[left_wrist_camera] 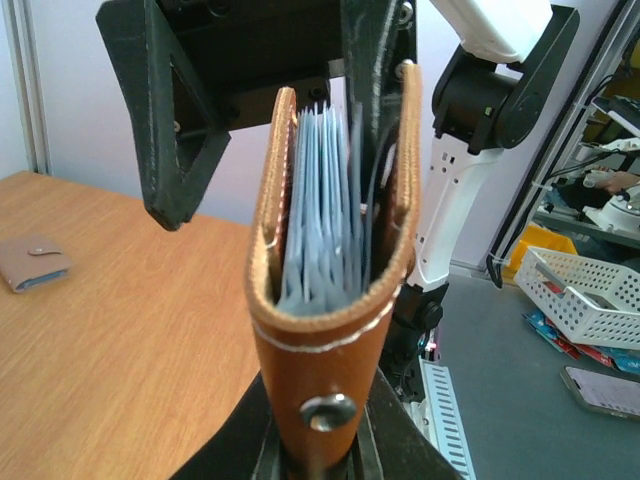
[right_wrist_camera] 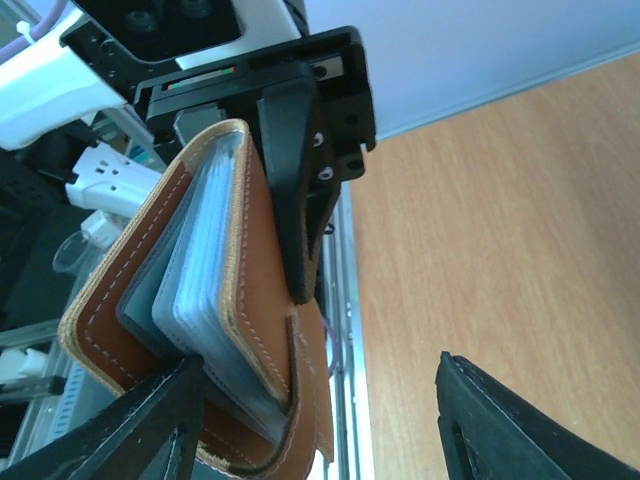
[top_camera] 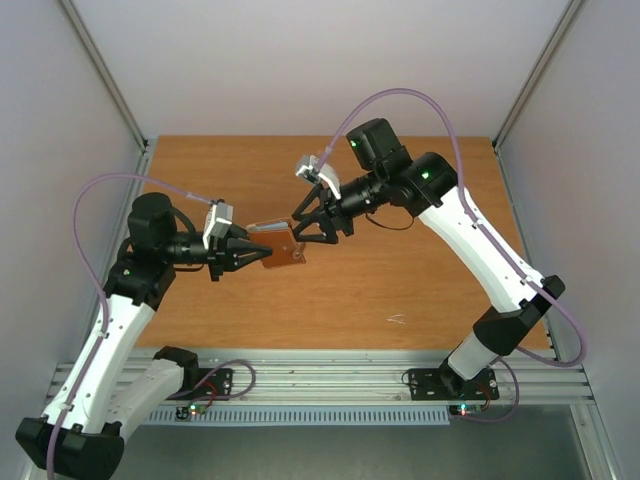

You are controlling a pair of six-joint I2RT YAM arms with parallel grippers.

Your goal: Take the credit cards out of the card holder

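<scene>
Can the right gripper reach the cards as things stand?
Likely yes: the left gripper holds the card holder with its open edge toward the right gripper, whose open jaws flank it; nothing blocks the cards.

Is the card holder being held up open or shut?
Partly open: the card holder has its covers parted, pale blue sleeves showing between them.

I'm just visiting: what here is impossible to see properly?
The cards: left wrist view shows only pale edges; the card holder hides their faces, number and colours.
The left gripper: fingertips hidden behind the card holder in the left wrist view.
The right gripper: top view too small to tell whether it touches the card holder.
The small brown item: blurred, cut by left wrist view's left edge.
</scene>
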